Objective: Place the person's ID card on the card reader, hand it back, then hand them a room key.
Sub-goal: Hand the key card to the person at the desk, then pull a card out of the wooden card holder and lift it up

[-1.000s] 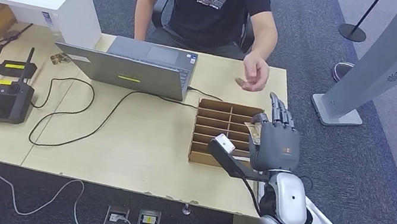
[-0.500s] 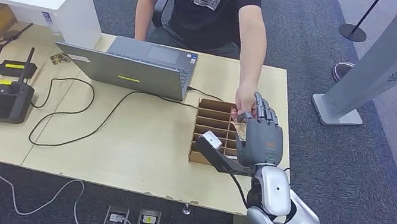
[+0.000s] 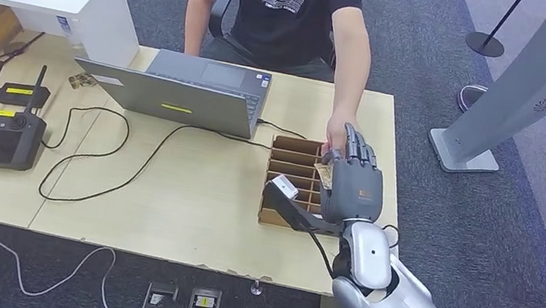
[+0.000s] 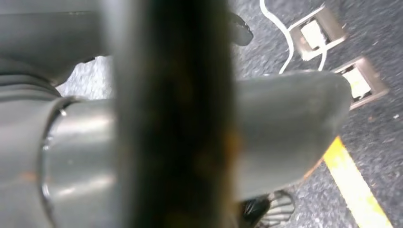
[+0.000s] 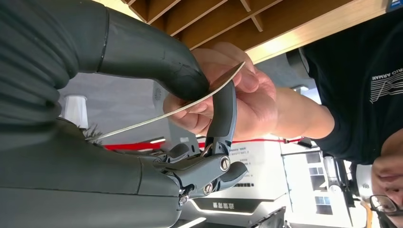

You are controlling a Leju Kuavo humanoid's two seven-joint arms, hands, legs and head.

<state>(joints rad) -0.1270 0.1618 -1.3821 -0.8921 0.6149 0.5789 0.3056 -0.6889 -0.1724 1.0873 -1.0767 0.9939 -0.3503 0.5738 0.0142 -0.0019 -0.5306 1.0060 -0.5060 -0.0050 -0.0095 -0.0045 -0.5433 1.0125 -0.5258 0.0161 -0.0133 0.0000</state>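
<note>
Across the pale wood-grain tabletop, broad and flat with a chipped near edge, sits everything else. Well off to the right hand's inner side: an open grey laptop, matte, thin, with black cables trailing from it. Directly under and just ahead of the right hand is a brown slotted organiser box, cardboard-looking, split by thin dividers into long narrow compartments. Right hand is dark grey, hard plastic shell with ribbed cover, raised over the box's far end.

Card is thin, pale, stiff but slightly bowed, seen edge-on in the right wrist view. It is pinched between the right hand's thick thumb and a darker finger. The person's hand is touching the same card from the opposite side, fingers wrapped on its far end. So both hold it at once.

Step, as judged: a handover between person and robot. Cannot tell from these pictures whether this is the ID card or the room key, but it is passing from robot to person. Card reader not identified. Next move calls for one side letting go cleanly while the other keeps a firm pinch; thin slick card could slip or flex out.

Left hand: left wrist view is blurred metal and grey casing over floor, finger state cannot be told.
</note>
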